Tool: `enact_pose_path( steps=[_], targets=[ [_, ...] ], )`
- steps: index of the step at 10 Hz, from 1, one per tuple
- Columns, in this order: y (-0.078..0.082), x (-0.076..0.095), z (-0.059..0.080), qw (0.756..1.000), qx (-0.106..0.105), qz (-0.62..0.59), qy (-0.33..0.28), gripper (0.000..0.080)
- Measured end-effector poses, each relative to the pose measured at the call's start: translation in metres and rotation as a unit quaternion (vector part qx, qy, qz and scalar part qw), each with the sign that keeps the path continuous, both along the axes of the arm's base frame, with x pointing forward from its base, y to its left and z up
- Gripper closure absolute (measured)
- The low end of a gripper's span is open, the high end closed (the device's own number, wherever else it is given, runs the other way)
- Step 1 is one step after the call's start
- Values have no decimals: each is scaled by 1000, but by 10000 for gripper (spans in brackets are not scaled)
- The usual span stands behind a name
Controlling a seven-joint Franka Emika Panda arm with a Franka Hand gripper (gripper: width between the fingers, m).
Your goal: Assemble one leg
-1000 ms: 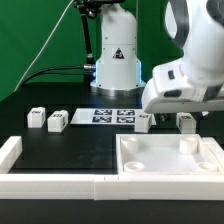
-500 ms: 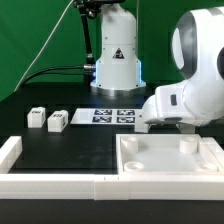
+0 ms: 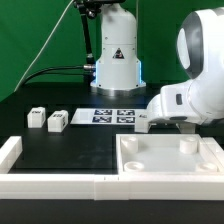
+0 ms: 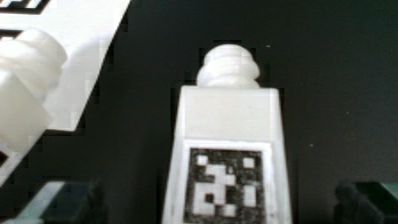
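In the wrist view a leg (image 4: 228, 150) lies flat on the black table, its tag face up and its threaded tip (image 4: 231, 65) pointing away. My gripper (image 4: 222, 205) is open, with one dark fingertip (image 4: 68, 202) on each side of the leg and a gap to each. In the exterior view the arm's white body (image 3: 188, 98) hides the gripper and part of this leg. Another leg (image 3: 143, 122) peeks out beside the arm. Two more legs (image 3: 36, 118) (image 3: 57, 121) lie at the exterior view's left.
The marker board (image 3: 112, 116) lies at the middle back, and its edge shows in the wrist view (image 4: 80, 60). The large white panel (image 3: 135, 165) with raised rim is in front. A white rail (image 3: 60, 185) runs along the front. Another white part (image 4: 25, 80) lies beside the leg.
The arm has moved slightly down and turned, now partly covering the leg that showed behind the panel a second ago. The other parts have not moved.
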State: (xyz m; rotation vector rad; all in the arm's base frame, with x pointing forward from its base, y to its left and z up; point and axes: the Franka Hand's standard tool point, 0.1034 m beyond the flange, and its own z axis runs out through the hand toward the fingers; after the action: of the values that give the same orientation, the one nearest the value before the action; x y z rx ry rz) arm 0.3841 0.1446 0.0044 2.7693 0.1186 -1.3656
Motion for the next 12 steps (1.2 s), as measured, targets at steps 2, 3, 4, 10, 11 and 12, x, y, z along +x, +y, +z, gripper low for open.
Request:
enact_pose_path(
  steps=[2,3,4,10,11,12],
  targets=[
    [0,0,0,1000,0,0,0,421],
    [0,0,0,1000,0,0,0,510],
    [0,0,0,1000,0,0,0,510],
    [0,0,8,1000,-2,0,4,509],
    [2,1,22,1000,-3,2,7,509],
    [2,3,39,1000,-4,2,9,509]
  ],
)
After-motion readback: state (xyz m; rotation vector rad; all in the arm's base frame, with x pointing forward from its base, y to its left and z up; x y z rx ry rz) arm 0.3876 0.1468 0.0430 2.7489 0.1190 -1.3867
